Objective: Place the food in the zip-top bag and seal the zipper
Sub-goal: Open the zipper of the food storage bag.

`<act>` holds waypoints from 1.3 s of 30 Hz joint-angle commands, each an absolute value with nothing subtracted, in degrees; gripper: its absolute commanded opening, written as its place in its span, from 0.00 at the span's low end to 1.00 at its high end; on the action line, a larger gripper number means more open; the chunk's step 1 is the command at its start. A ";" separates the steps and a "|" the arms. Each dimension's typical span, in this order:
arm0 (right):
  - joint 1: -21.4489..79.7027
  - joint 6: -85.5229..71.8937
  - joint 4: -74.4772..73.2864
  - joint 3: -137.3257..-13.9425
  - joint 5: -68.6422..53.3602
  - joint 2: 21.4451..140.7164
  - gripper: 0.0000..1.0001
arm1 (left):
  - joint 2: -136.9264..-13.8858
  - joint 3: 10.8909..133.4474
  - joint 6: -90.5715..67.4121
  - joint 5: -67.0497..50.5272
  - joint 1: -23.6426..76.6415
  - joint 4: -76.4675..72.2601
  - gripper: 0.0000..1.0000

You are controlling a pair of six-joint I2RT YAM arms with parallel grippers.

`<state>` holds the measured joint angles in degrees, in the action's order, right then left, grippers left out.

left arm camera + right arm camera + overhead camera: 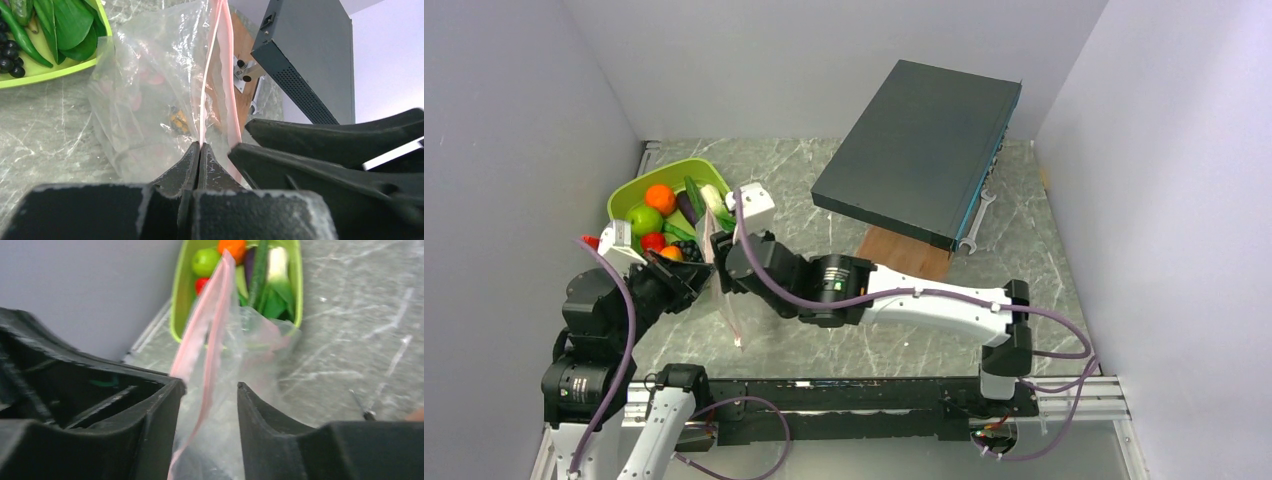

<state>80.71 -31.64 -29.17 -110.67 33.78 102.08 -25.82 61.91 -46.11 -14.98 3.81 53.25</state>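
The clear zip-top bag (pixel 732 308) hangs between my two grippers, just in front of the lime-green tray (pixel 629 192). My left gripper (pixel 200 146) is shut on the bag's pink zipper strip (pixel 216 75) partway along its length. My right gripper (pixel 207 390) is open and straddles the bag's mouth, with one pink lip (pixel 212 355) running between its fingers. The food lies in the tray: orange (pixel 660 197), green apple (pixel 645 219), red fruit (pixel 653 241), black grapes (pixel 686 250), leafy greens (pixel 70 30). A small orange thing (pixel 177 120) shows through the bag.
A dark grey box (pixel 919 150) leans on a wooden block (pixel 904 252) at the back right, with a wrench (pixel 977 220) beside it. The grey wall stands close on the left of the tray. Marble tabletop (pixel 824 350) lies under the right arm.
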 commanded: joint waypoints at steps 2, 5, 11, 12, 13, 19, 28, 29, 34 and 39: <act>82.53 -27.70 -36.98 -116.02 48.86 105.97 0.42 | -25.76 62.64 -48.52 -13.17 3.78 53.42 0.00; 82.71 -24.77 -34.50 -114.36 48.64 105.69 0.42 | -25.88 62.81 -47.94 -11.49 3.78 54.78 0.00; 82.64 -23.37 -31.69 -113.00 44.19 105.97 0.35 | -25.43 61.40 -46.84 -13.78 3.78 52.80 0.00; 82.69 -23.04 -31.04 -112.45 43.17 106.03 0.21 | -25.49 61.98 -45.71 -12.93 3.78 53.84 0.00; 82.66 -22.74 -30.59 -111.70 42.45 105.69 0.00 | -25.51 62.59 -44.84 -11.32 3.78 55.64 0.00; 82.68 -18.12 -16.06 -92.07 60.29 91.18 0.00 | -25.10 67.14 -35.04 -0.29 3.78 67.74 0.00; 83.29 -13.60 -16.64 -91.12 55.43 89.96 0.00 | -24.22 62.92 -34.68 -16.47 3.78 59.41 0.00; 83.57 -14.00 -16.85 -92.14 54.04 90.51 0.00 | -24.29 61.81 -35.26 -18.32 3.78 57.91 0.01; 83.95 -16.83 -19.14 -95.61 48.88 92.02 0.00 | -25.52 59.61 -35.13 -20.63 3.78 55.21 0.50; 83.91 -17.04 -20.88 -97.25 48.24 93.48 0.00 | -24.56 56.23 -34.94 -22.40 3.78 53.71 0.56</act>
<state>83.70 -16.27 -20.18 -93.10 49.80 92.60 -24.84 57.91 -35.55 -19.33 3.81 57.47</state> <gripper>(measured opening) 0.009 0.542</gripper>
